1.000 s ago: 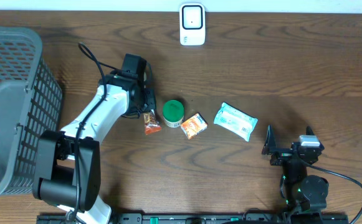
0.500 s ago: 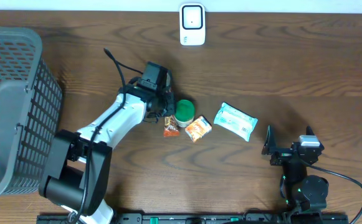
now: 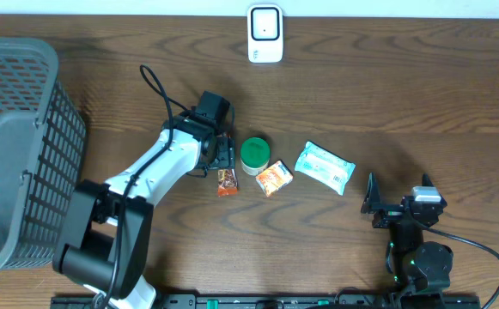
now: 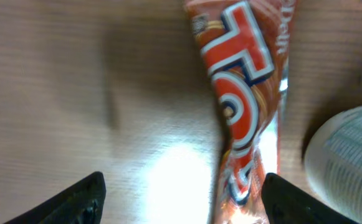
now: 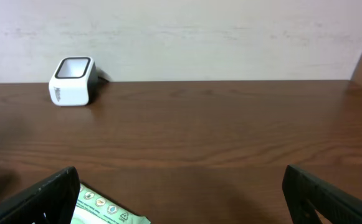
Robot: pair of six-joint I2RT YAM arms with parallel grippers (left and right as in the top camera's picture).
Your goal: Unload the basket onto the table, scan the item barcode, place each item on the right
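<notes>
Grey basket (image 3: 60,129) far left; green-lidded jar (image 3: 254,153) beside orange packet (image 3: 273,178), pale pouch (image 3: 324,166).

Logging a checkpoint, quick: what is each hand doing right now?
Left hand: open, not gripping; the red snack packet lies under it.
Right hand: open, empty.

snack wrapper (image 4: 242,93): large white letters "T" and "O", outlined in dark blue, are printed on red-orange; the rest is folded and cannot be read.
same wrapper, top edge: a small white word, something like "Deli", is seen, cut by the frame.
white container (image 4: 349,162): rows of fine grey print are seen, too blurred to be read.
scanner (image 5: 72,79): a small dark mark on its side cannot be read.
pale packet (image 5: 103,208): small round green signs are printed; no words can be made out.
</notes>
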